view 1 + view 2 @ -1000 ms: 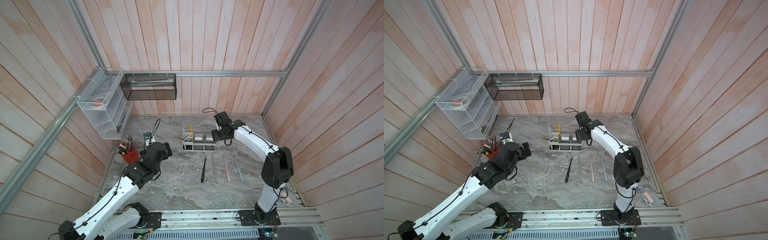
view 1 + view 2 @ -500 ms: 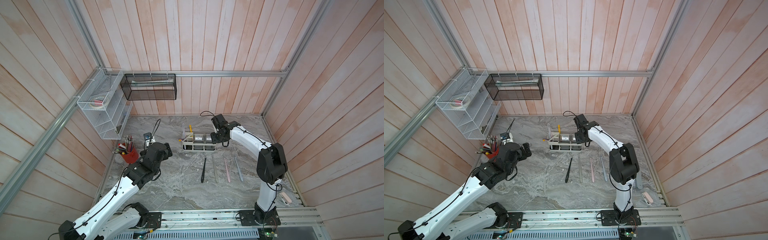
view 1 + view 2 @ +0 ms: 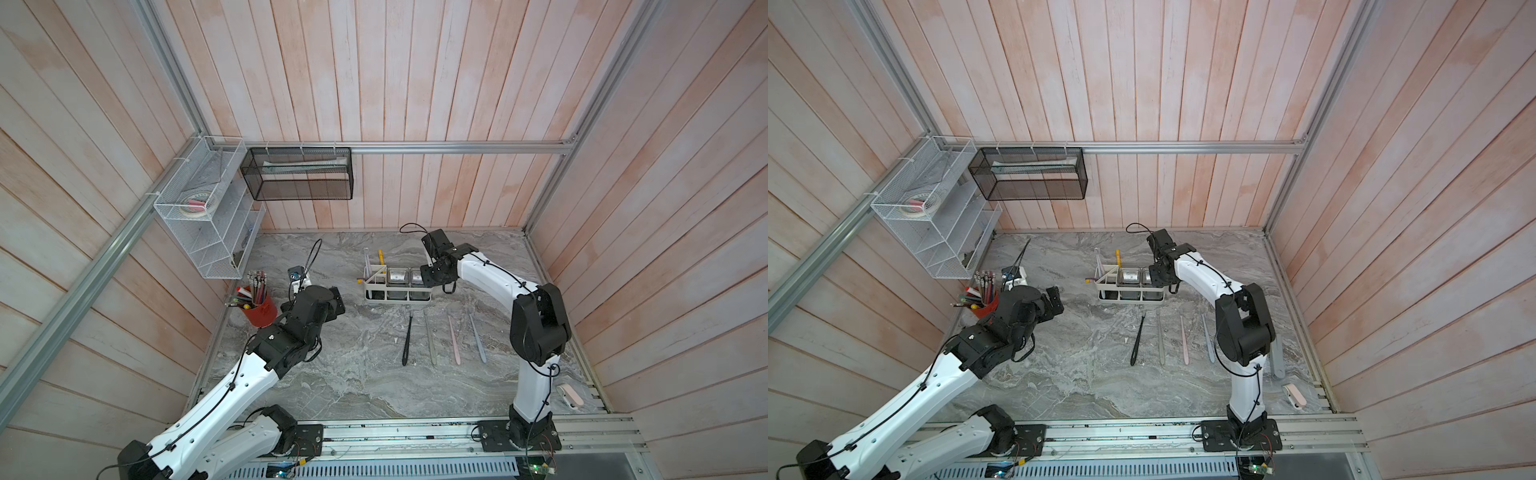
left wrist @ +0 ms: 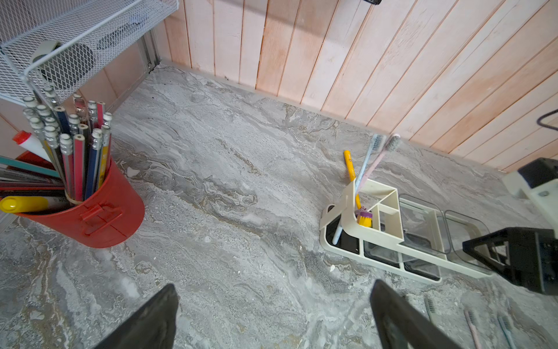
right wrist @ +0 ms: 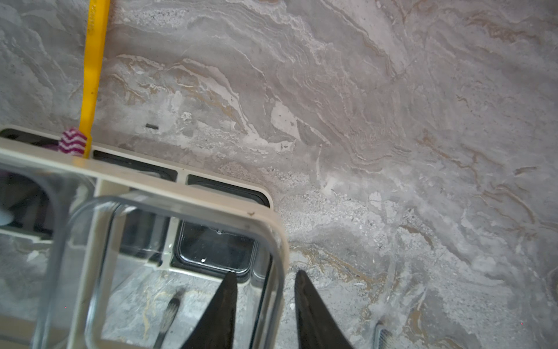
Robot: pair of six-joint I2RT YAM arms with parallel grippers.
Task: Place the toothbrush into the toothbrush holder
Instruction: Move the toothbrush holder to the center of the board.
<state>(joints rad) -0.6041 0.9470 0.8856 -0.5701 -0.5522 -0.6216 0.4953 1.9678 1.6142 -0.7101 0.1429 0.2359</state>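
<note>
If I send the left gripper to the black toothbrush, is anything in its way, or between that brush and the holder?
Nothing visible. Only bare marble lies between the left gripper and the black toothbrush, and between it and the toothbrush holder. The right gripper straddles the holder's opposite end wall, clear of the slots.

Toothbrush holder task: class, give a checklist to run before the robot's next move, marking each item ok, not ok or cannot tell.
1. Left gripper open, empty: ok.
2. Right gripper straddles the toothbrush holder end wall: ok.
3. Right gripper's hold on that wall is firm: cannot tell.
4. The toothbrush holder stands upright: ok.
5. Four toothbrushes lie apart on the table: ok.
6. A toothbrush is in a gripper: not ok.
</note>
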